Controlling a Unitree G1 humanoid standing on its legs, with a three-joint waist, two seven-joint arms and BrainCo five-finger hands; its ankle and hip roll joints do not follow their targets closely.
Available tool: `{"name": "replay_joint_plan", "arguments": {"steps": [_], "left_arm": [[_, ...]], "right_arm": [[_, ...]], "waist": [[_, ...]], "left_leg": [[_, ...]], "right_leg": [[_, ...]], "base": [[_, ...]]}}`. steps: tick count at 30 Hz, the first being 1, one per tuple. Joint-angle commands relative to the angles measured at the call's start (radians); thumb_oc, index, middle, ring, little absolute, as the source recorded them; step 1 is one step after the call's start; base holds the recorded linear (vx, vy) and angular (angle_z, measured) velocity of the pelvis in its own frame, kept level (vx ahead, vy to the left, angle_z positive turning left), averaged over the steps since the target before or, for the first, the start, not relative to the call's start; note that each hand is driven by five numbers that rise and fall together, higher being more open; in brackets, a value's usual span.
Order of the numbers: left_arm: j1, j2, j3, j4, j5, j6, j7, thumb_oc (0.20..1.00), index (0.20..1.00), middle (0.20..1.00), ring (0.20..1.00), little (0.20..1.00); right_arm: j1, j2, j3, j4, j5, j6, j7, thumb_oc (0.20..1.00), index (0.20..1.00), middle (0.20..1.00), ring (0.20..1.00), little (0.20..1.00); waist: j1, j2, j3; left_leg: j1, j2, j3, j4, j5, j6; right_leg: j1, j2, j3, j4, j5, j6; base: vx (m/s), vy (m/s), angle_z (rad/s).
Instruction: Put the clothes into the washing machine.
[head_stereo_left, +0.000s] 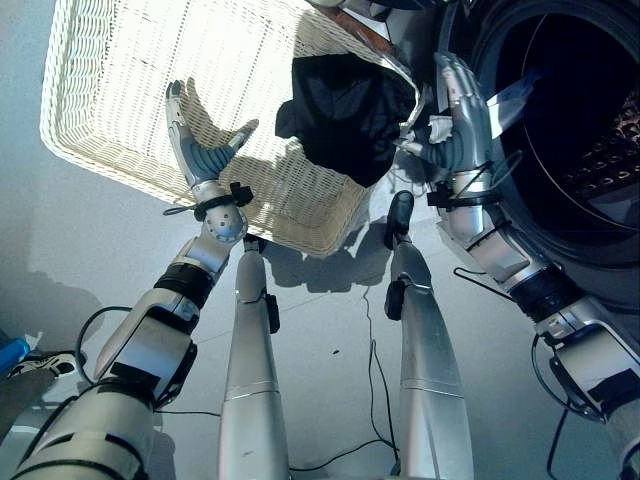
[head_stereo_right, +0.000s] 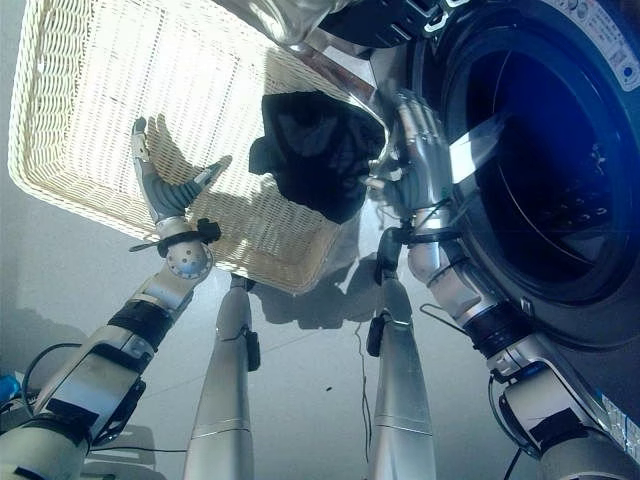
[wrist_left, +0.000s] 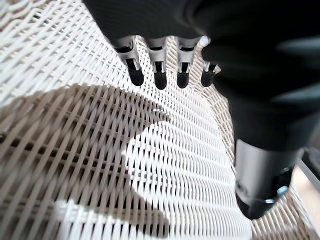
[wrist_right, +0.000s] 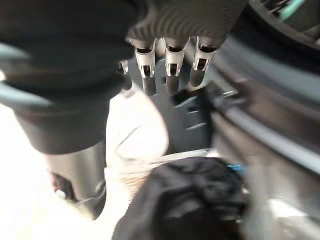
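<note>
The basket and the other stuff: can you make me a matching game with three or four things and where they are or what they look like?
Things:
1. basket
2. black cloth
3. washer
4. left hand

Descriptions:
A. dark round opening, on the robot's right
B. open, fingers straight, over the wicker
C. white and woven, on the floor
D. bunched at the basket's edge nearest the washer, next to the right hand

Pairs: 1-C, 2-D, 3-A, 4-B
</note>
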Motion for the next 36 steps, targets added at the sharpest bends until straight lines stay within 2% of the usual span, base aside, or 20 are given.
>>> {"name": "replay_joint_plan", "arguments": {"steps": [1, 4, 12, 18, 19, 20, 22, 25, 26, 27, 29, 34, 36], "left_arm": [[-0.011, -0.021, 0.048, -0.037, 0.045, -0.012, 0.023, 1.0, 1.0, 1.0, 1.0, 1.0], [-0.015, -0.029, 0.042, -0.033, 0.046, -0.016, 0.019, 1.0, 1.0, 1.0, 1.0, 1.0], [-0.037, -0.028, 0.033, -0.012, 0.03, -0.017, 0.001, 1.0, 1.0, 1.0, 1.0, 1.0], [-0.068, -0.031, 0.013, 0.01, 0.012, -0.012, -0.017, 1.0, 1.0, 1.0, 1.0, 1.0], [-0.078, -0.035, 0.006, 0.019, 0.011, -0.015, -0.018, 1.0, 1.0, 1.0, 1.0, 1.0], [-0.078, -0.035, 0.006, 0.019, 0.011, -0.015, -0.018, 1.0, 1.0, 1.0, 1.0, 1.0], [-0.094, -0.038, -0.003, 0.032, 0.004, -0.016, -0.024, 1.0, 1.0, 1.0, 1.0, 1.0], [-0.126, -0.048, -0.022, 0.067, -0.012, -0.023, -0.028, 1.0, 1.0, 1.0, 1.0, 1.0], [-0.129, -0.048, -0.023, 0.07, -0.013, -0.024, -0.029, 1.0, 1.0, 1.0, 1.0, 1.0], [-0.142, -0.051, -0.029, 0.088, -0.024, -0.032, -0.034, 1.0, 1.0, 1.0, 1.0, 1.0], [-0.149, -0.058, -0.032, 0.095, -0.021, -0.033, -0.034, 1.0, 1.0, 1.0, 1.0, 1.0], [-0.168, -0.086, -0.054, 0.11, -0.018, -0.036, -0.025, 1.0, 1.0, 1.0, 1.0, 1.0], [-0.172, -0.088, -0.059, 0.115, -0.021, -0.039, -0.024, 1.0, 1.0, 1.0, 1.0, 1.0]], "right_arm": [[-0.003, -0.023, 0.061, -0.1, -0.045, -0.055, 0.069, 1.0, 1.0, 1.0, 1.0, 1.0], [-0.036, -0.023, 0.114, -0.108, -0.054, -0.045, 0.099, 1.0, 1.0, 1.0, 1.0, 1.0], [-0.095, -0.014, 0.183, -0.06, -0.07, -0.021, 0.107, 1.0, 1.0, 1.0, 1.0, 1.0], [-0.154, 0.011, 0.261, 0.061, -0.057, 0.086, 0.147, 1.0, 1.0, 1.0, 1.0, 1.0], [-0.168, 0.026, 0.282, 0.103, -0.049, 0.142, 0.151, 1.0, 1.0, 1.0, 1.0, 1.0], [-0.168, 0.026, 0.282, 0.104, -0.049, 0.142, 0.151, 1.0, 1.0, 1.0, 1.0, 1.0], [-0.181, 0.043, 0.298, 0.163, -0.046, 0.197, 0.141, 1.0, 1.0, 1.0, 1.0, 1.0], [-0.222, 0.075, 0.319, 0.276, -0.016, 0.249, 0.068, 1.0, 1.0, 1.0, 1.0, 1.0], [-0.226, 0.078, 0.32, 0.285, -0.017, 0.249, 0.065, 1.0, 1.0, 1.0, 1.0, 1.0], [-0.251, 0.094, 0.326, 0.338, -0.023, 0.286, 0.071, 1.0, 1.0, 1.0, 1.0, 1.0], [-0.268, 0.102, 0.335, 0.376, -0.019, 0.305, 0.069, 1.0, 1.0, 1.0, 1.0, 1.0], [-0.319, 0.142, 0.368, 0.528, -0.036, 0.399, 0.144, 1.0, 1.0, 1.0, 1.0, 1.0], [-0.324, 0.147, 0.374, 0.558, -0.046, 0.406, 0.143, 1.0, 1.0, 1.0, 1.0, 1.0]], "waist": [[-0.002, 0.012, -0.018], [0.006, 0.015, -0.018], [0.017, 0.018, -0.018], [0.03, 0.018, -0.018], [0.033, 0.019, -0.018], [0.033, 0.019, -0.018], [0.037, 0.023, -0.018], [0.043, 0.033, -0.018], [0.044, 0.034, -0.018], [0.047, 0.039, -0.018], [0.051, 0.042, -0.018], [0.065, 0.055, -0.018], [0.067, 0.058, -0.018]], "left_leg": [[0.002, -0.132, 0.068, 0.047, -0.042, 0.105], [0.0, -0.134, 0.064, 0.048, -0.037, 0.105], [-0.001, -0.138, 0.06, 0.053, -0.031, 0.103], [0.003, -0.141, 0.056, 0.058, -0.026, 0.103], [0.003, -0.141, 0.056, 0.057, -0.025, 0.103], [0.003, -0.141, 0.056, 0.057, -0.025, 0.103], [0.003, -0.142, 0.056, 0.055, -0.021, 0.103], [0.0, -0.145, 0.056, 0.054, -0.018, 0.104], [0.0, -0.145, 0.056, 0.054, -0.018, 0.104], [-0.001, -0.146, 0.056, 0.054, -0.018, 0.102], [-0.002, -0.147, 0.054, 0.052, -0.017, 0.104], [-0.002, -0.149, 0.054, 0.05, -0.014, 0.11], [0.0, -0.15, 0.054, 0.048, -0.013, 0.111]], "right_leg": [[0.049, 0.101, -0.085, -0.078, 0.07, 0.02], [0.05, 0.098, -0.089, -0.078, 0.071, 0.018], [0.053, 0.092, -0.095, -0.081, 0.076, 0.018], [0.058, 0.087, -0.104, -0.078, 0.08, 0.015], [0.058, 0.086, -0.107, -0.077, 0.081, 0.014], [0.058, 0.086, -0.107, -0.078, 0.081, 0.014], [0.057, 0.083, -0.111, -0.078, 0.084, 0.014], [0.055, 0.08, -0.114, -0.08, 0.089, 0.012], [0.055, 0.08, -0.114, -0.08, 0.089, 0.012], [0.052, 0.078, -0.116, -0.079, 0.091, 0.014], [0.052, 0.077, -0.117, -0.081, 0.093, 0.012], [0.052, 0.075, -0.123, -0.079, 0.093, 0.008], [0.053, 0.075, -0.125, -0.08, 0.094, 0.007]], "base": [[0.0, 0.0, 0.0], [0.0, 0.0, 0.0], [0.0, -0.005, 0.01], [0.0, 0.0, 0.0], [0.0, 0.0, 0.0], [0.0, 0.0, 0.0], [0.0, -0.002, 0.04], [0.0, -0.002, 0.03], [0.0, -0.002, 0.03], [0.0, 0.0, 0.03], [0.0, -0.003, 0.02], [0.0, -0.001, 0.01], [0.0, 0.0, 0.0]]}}
